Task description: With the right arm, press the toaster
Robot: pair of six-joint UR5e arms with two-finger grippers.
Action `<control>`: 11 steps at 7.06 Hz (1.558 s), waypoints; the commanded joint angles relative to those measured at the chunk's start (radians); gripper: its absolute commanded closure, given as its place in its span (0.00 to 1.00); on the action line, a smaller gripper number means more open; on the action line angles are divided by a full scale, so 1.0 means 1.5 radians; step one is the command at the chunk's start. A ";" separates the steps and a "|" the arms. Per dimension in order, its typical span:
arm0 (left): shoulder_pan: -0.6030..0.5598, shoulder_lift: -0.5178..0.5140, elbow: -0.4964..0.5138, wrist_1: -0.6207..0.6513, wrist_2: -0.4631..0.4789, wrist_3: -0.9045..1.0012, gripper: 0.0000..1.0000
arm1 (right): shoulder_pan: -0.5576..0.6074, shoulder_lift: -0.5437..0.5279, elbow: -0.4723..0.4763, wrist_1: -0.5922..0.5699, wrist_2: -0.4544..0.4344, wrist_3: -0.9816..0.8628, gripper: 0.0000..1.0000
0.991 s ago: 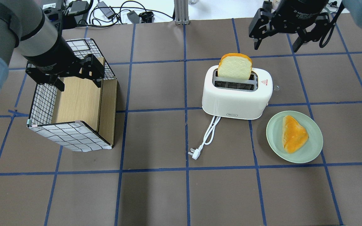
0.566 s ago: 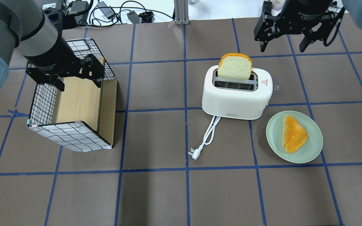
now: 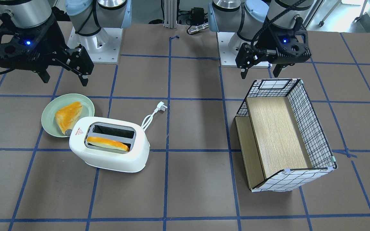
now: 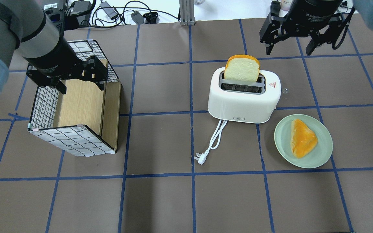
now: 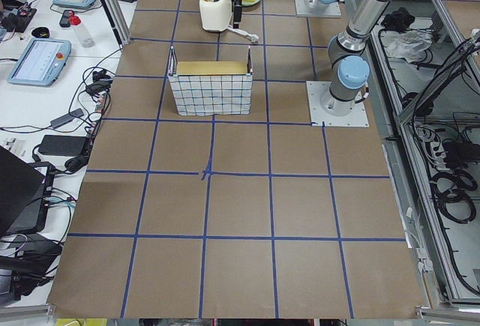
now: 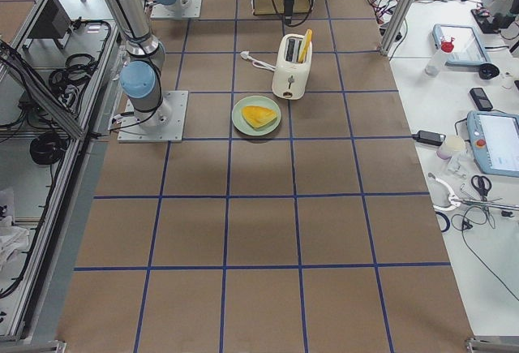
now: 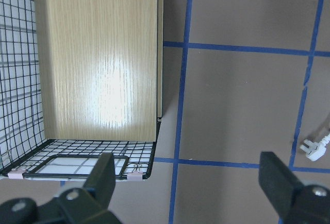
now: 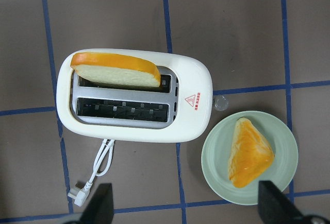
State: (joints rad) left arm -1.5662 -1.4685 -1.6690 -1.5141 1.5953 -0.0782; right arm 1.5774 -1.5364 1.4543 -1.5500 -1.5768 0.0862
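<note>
While right gripper hangs with fingers spread, well apart from toaster just right of the bench's centre, risk: descending finger misses small end lever, clips bread, shoves toaster.

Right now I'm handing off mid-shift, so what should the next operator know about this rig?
Right gripper: open, empty, raised above the toaster area, touching nothing.
Left gripper: open, empty, above the basket.
Toaster: upright, plug lying loose, bread slice standing tall in one slot; plate beside its lever end.
Done: no press visible.
Left: lower the right gripper onto the lever and push down.
</note>
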 commanded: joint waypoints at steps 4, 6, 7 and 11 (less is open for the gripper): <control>0.000 0.000 0.000 0.000 0.000 0.000 0.00 | -0.004 -0.024 0.040 -0.045 0.004 -0.018 0.05; 0.000 0.000 0.000 0.000 0.000 0.000 0.00 | -0.005 -0.025 0.044 -0.047 -0.011 -0.013 0.00; 0.000 0.000 0.000 0.000 0.000 0.000 0.00 | -0.003 -0.025 0.044 -0.045 -0.010 -0.010 0.00; 0.000 0.000 0.000 0.000 0.000 0.000 0.00 | -0.006 -0.025 0.043 -0.015 -0.018 -0.012 0.00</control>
State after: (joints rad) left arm -1.5662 -1.4684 -1.6689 -1.5140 1.5953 -0.0782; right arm 1.5702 -1.5738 1.5199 -1.5945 -1.6028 0.0702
